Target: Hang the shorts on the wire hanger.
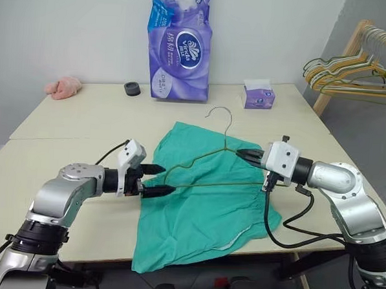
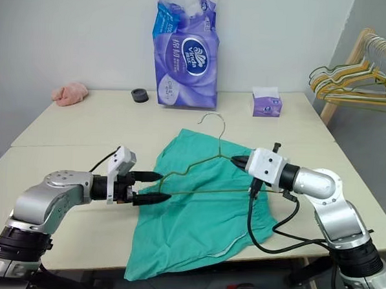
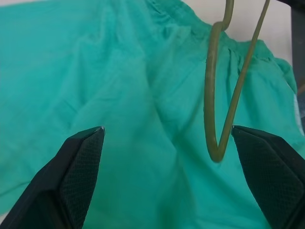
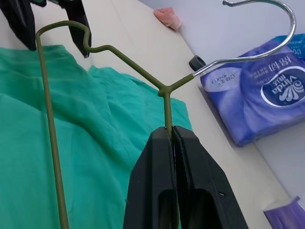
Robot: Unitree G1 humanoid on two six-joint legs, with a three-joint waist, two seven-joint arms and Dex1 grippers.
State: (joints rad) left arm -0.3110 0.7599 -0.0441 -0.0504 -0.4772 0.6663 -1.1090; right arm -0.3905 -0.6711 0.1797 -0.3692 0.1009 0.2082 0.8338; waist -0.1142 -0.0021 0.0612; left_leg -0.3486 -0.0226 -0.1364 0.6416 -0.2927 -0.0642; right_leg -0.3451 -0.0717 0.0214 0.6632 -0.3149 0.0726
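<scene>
Right wrist view: right gripper [image 4: 172, 138] has its jaws clamped on the wire hanger [image 1: 208, 163] at the shoulder wire just under the neck, holding it above the shorts [image 1: 202, 210]. Shorts lie flat on the surface [image 1: 84, 122]. Left gripper [image 1: 157, 181], jaws wide apart, sits at the hanger's far corner, that bend between its tips, nothing gripped. Hanger looks light, stiff, thin, so it may twist in a pinch. Shorts are limp and will sag; best grab: the gathered waistband.
</scene>
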